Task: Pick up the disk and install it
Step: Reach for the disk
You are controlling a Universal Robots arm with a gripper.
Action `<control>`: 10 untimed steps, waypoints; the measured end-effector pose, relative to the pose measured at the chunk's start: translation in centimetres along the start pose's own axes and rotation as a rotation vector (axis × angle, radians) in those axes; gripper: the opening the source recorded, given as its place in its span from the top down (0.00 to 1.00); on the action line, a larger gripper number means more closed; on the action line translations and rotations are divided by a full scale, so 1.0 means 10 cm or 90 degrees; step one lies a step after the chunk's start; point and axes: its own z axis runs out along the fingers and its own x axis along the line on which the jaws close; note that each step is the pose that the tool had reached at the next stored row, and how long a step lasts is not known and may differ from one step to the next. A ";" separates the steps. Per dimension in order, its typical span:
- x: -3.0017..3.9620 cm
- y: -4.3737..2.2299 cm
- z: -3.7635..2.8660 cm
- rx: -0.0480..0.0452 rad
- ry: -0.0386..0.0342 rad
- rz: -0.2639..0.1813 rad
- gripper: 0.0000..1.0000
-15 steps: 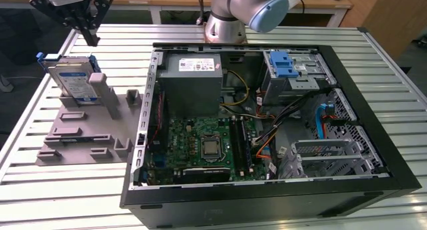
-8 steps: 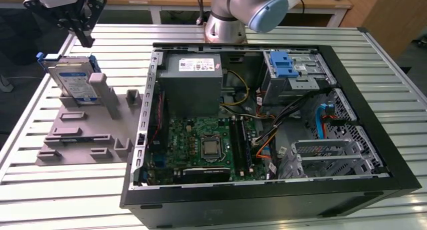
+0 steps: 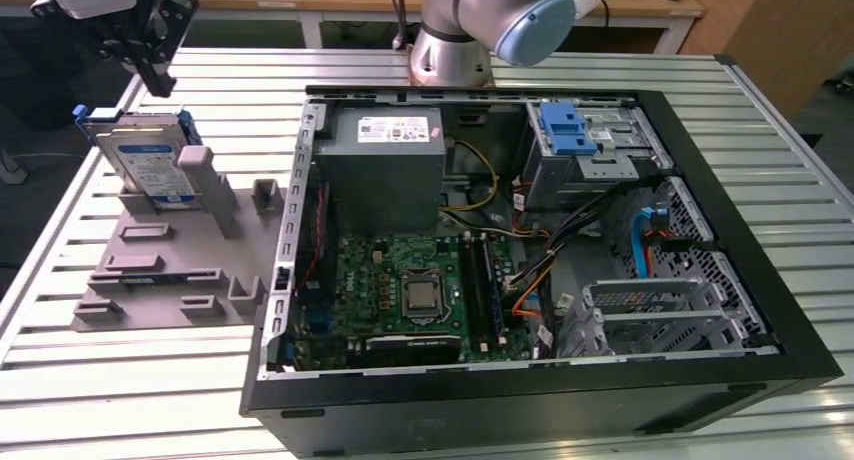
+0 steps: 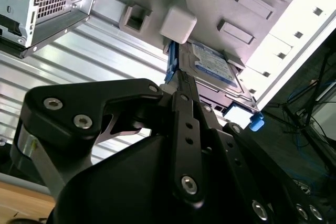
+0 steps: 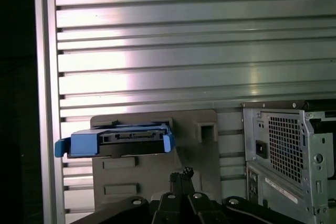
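Nearest in the exterior view, see an open computer case (image 3: 534,420) lying on the slatted metal table (image 3: 134,400). Beside it, toward the exterior view's left, find a grey fixture (image 3: 160,280), with the disk (image 3: 144,160) standing on edge at its far end, blue frame around it. Farther back, above the disk and apart from it, spot the gripper (image 3: 158,85), fingers (image 5: 177,177) pressed together, clasping nothing.
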 end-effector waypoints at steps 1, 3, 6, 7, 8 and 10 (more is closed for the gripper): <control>0.017 0.000 0.004 0.0000 0.0001 0.000 0.89; 0.052 -0.001 0.012 0.0000 0.0005 0.000 0.89; 0.105 -0.002 0.021 0.0001 0.0010 0.000 0.89; 0.123 -0.003 0.024 0.0001 0.0013 0.000 0.89; 0.140 -0.003 0.027 0.0001 0.0014 0.000 0.89; 0.168 -0.004 0.033 0.0002 0.0018 0.000 0.89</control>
